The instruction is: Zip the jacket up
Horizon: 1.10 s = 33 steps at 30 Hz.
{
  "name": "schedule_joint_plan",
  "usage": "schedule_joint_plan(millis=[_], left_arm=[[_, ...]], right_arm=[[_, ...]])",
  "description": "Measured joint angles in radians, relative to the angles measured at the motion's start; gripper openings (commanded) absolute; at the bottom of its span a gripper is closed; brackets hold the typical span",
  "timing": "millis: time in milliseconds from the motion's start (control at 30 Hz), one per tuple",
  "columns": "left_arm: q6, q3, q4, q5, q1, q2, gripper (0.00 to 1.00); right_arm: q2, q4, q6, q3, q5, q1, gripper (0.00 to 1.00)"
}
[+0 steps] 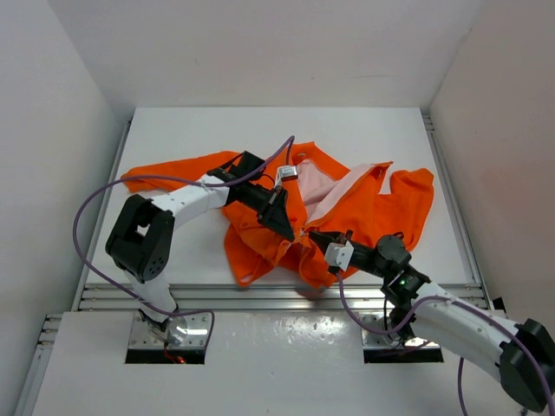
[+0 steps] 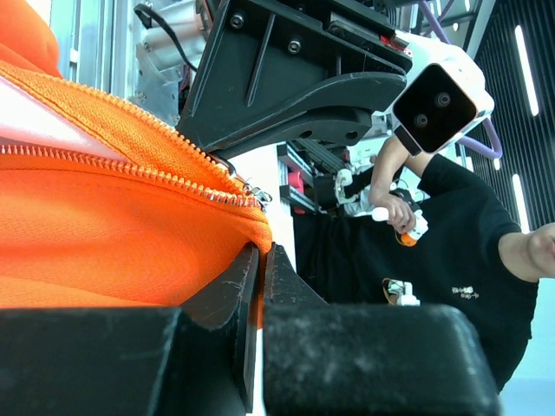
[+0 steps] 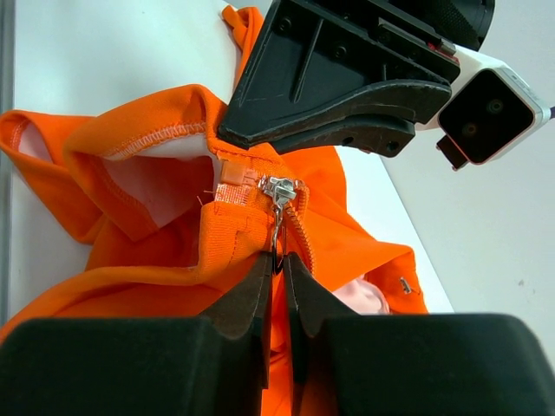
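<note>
Orange fabric jacket (image 1: pixel 364 204) lies crumpled on the white desk (image 1: pixel 191 130), my left end effector (image 2: pixel 260 269) clamped on its hem and my right end effector (image 3: pixel 277 264) pinching the small metal pull tab (image 3: pixel 277 227), which I judge could slip free if I tug off the teeth's line.

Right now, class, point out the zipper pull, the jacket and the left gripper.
zipper pull (image 3: pixel 277 224), right wrist view, on its hanging tab.
jacket (image 1: pixel 408 204), top view, on orange fabric.
left gripper (image 1: pixel 292 233), top view, between its fingertips.
</note>
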Motion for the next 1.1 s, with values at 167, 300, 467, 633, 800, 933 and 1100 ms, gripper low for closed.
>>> schedule_joint_plan(millis=[167,300,467,633,800,933,1100], left_arm=[[0.010,0.000,-0.011,0.001,0.000,0.000,0.00],[0.021,0.000,-0.020,0.001,0.000,0.000,0.00],[0.031,0.003,-0.032,0.004,0.000,0.006,0.00],[0.043,0.005,-0.043,0.005,0.000,0.013,0.00],[0.050,0.005,-0.046,-0.038,0.000,0.009,0.00],[0.055,-0.002,-0.037,-0.180,0.000,-0.050,0.00],[0.065,-0.050,0.004,-0.407,-0.018,-0.224,0.00]], right_arm=[[-0.012,-0.006,-0.008,0.000,0.003,0.000,0.09],[-0.025,-0.015,-0.014,0.000,0.003,0.000,0.07],[-0.044,-0.038,-0.024,0.000,0.003,0.000,0.06],[-0.060,-0.063,-0.036,0.002,0.002,0.000,0.03],[-0.075,-0.137,-0.065,0.030,-0.002,0.000,0.00],[-0.076,-0.267,-0.082,0.105,-0.002,0.000,0.00],[-0.086,-0.498,-0.114,0.248,-0.050,0.000,0.00]])
